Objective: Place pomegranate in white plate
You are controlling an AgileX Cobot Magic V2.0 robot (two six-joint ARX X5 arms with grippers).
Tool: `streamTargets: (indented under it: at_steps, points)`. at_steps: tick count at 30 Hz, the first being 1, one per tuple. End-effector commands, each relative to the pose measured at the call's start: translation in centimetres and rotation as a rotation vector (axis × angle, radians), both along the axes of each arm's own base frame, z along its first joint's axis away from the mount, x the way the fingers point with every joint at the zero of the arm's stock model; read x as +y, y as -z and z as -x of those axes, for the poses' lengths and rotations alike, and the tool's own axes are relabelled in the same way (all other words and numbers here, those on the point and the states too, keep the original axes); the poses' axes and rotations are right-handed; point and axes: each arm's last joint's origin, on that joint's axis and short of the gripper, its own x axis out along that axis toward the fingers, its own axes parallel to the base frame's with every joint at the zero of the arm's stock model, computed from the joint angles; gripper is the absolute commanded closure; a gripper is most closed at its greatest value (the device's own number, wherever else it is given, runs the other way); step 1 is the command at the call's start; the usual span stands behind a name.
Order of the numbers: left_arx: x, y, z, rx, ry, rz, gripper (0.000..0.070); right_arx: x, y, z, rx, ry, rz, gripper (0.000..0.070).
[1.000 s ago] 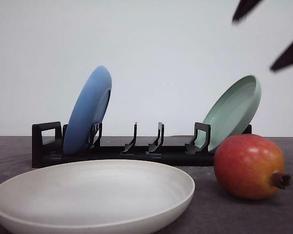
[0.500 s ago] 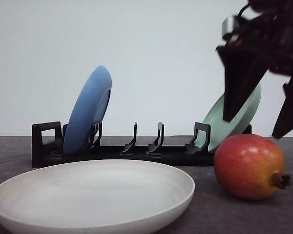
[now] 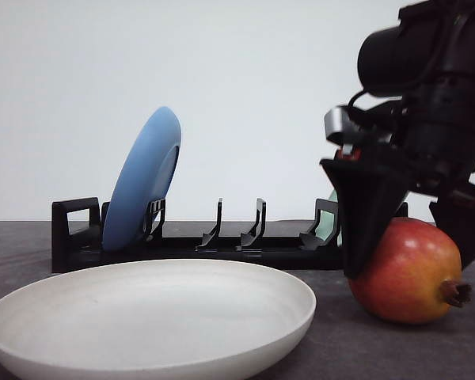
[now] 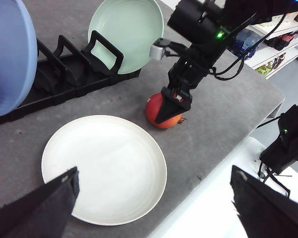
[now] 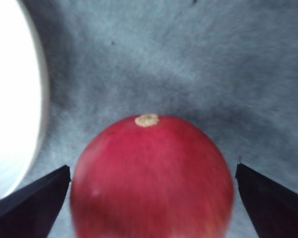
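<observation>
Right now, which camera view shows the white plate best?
The left wrist view: the whole white plate shows from above, beside the pomegranate. The front view shows it edge-on, cut off at the bottom. The right wrist view catches a blurred piece of its rim.

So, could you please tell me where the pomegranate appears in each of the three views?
Front view: pomegranate at lower right, on the table, right of the white plate.
Left wrist view: pomegranate near centre, beside the plate's far rim.
Right wrist view: pomegranate at bottom centre, between open jaws.
Shared landmark: the white plate.
</observation>
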Motion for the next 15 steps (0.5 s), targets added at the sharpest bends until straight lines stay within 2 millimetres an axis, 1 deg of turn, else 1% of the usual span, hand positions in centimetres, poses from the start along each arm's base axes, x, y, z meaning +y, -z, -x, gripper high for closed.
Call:
streamTargets:
  at_steps: [1, 3, 5, 7, 9, 12, 15]
  points:
    - [0.0, -0.2, 0.0, -0.002, 0.006, 0.011, 0.0108, 0.4, 0.2, -0.3, 0.000, -0.018, 0.004, 0.0022]
    - [0.0, -0.2, 0.0, -0.002, 0.006, 0.010, 0.0108, 0.5, 0.3, -0.3, 0.005, -0.019, 0.006, 0.0120]
    - [0.0, -0.2, 0.0, -0.002, 0.006, 0.010, 0.0108, 0.5, 0.3, -0.2, 0.013, -0.021, 0.010, 0.0181]
    - [0.0, -0.2, 0.0, -0.002, 0.006, 0.010, 0.0108, 0.5, 0.1, -0.3, 0.015, -0.021, 0.011, 0.0194]
    - [0.0, -0.2, 0.0, -0.002, 0.006, 0.010, 0.0108, 0.7, -0.6, -0.5, 0.017, -0.023, 0.012, 0.0195]
    - [0.1, -0.2, 0.0, -0.008, -0.007, 0.008, 0.0108, 1.6, -2.7, -0.8, 0.009, -0.042, 0.007, 0.0195]
    - [0.1, -0.2, -0.1, -0.022, -0.038, 0.004, 0.0108, 3.3, -5.2, -0.9, -0.021, -0.063, -0.020, 0.0195]
